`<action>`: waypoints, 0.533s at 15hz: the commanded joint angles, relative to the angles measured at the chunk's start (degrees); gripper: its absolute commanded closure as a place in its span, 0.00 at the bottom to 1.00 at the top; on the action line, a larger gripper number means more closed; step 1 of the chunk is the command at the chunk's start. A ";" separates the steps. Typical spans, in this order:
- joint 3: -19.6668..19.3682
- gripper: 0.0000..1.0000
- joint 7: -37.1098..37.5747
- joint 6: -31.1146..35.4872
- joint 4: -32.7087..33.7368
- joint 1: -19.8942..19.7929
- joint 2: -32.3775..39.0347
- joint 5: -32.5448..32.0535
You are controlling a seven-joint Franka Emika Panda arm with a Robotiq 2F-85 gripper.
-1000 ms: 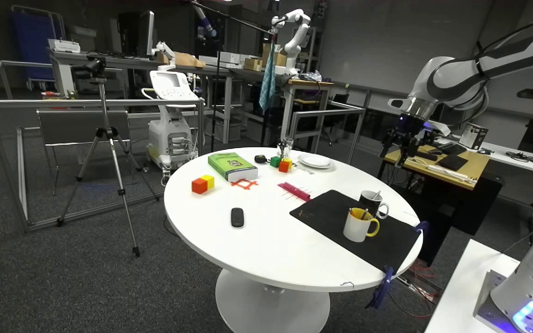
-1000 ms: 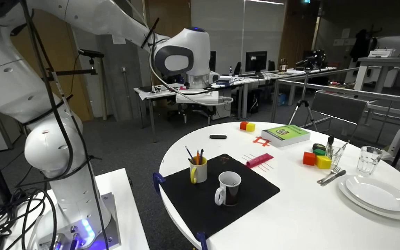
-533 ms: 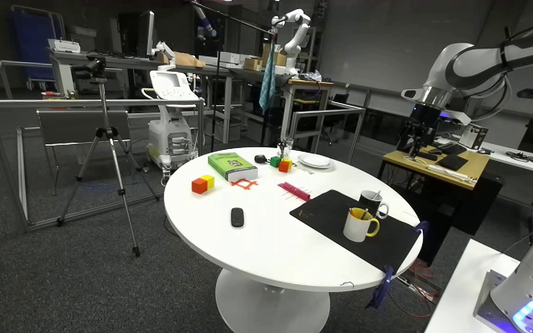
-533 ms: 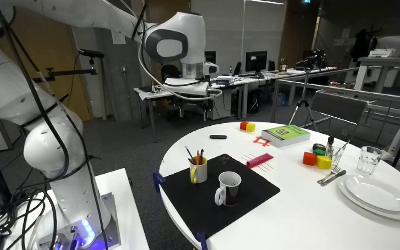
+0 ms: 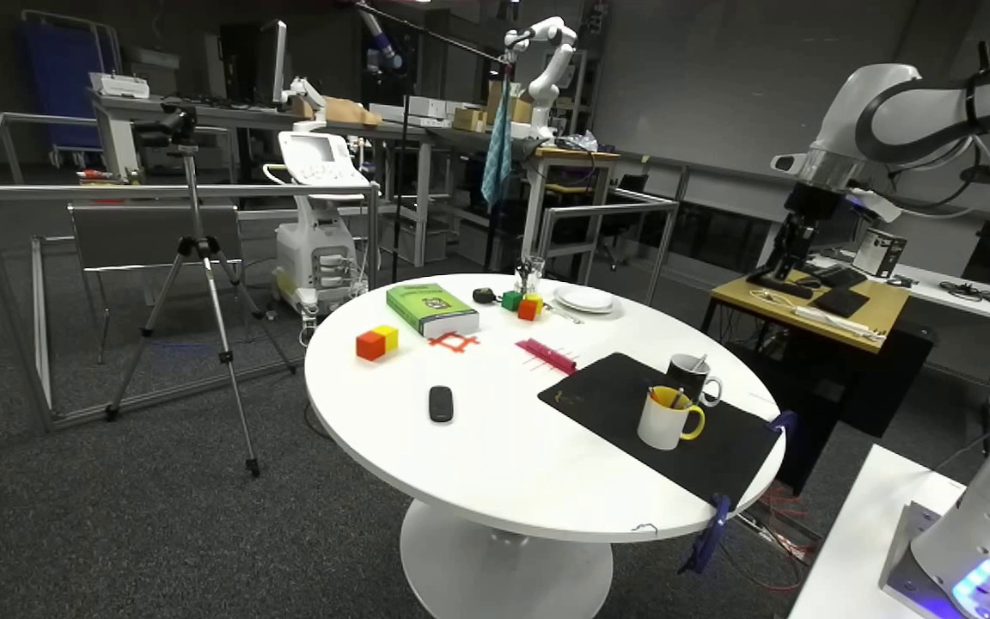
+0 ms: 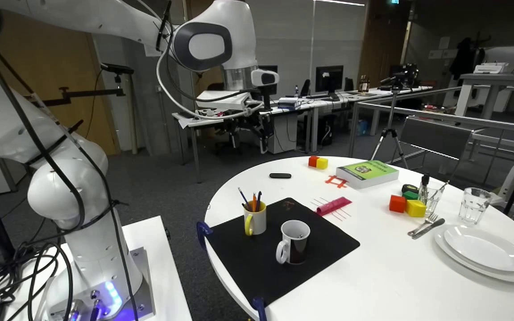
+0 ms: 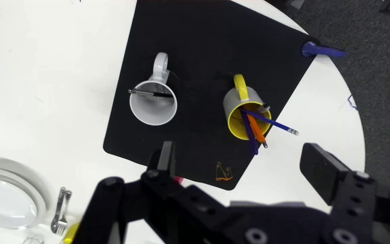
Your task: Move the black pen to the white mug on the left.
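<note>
Jaws spread wide, the gripper [image 7: 240, 159] looms across the bottom of the wrist view! Up left of centre, the black pen [image 7: 151, 93] leans inside the white-handled mug [image 7: 152, 111], silver end over the rim. Right of centre, the yellow-handled mug [image 7: 231, 101] holds a blue pencil [image 7: 279, 125], both mugs on the black mat [image 7: 198, 40].

Round white table [image 5: 478, 464] below gripper [image 7: 240, 159]. Black mat [image 7: 200, 95] flat, ahead of gripper in wrist view, pink piece [image 7: 178, 180] partly hidden by gripper. Stacked plates [image 7: 3, 203], knife [image 7: 58, 210], fork [image 7: 62, 222] left of gripper there. Across table from gripper: green book [image 5: 432, 308], small black device [image 5: 441, 404], red cube [image 5: 369, 346] beside yellow cube [image 5: 388, 337].
</note>
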 commanded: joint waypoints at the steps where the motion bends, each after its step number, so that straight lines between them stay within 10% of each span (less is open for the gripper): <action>1: -0.25 0.00 7.71 -0.14 -1.72 -0.26 -3.30 -3.47; 8: -1.66 0.00 7.26 -0.20 -0.71 2.05 -1.37 -2.96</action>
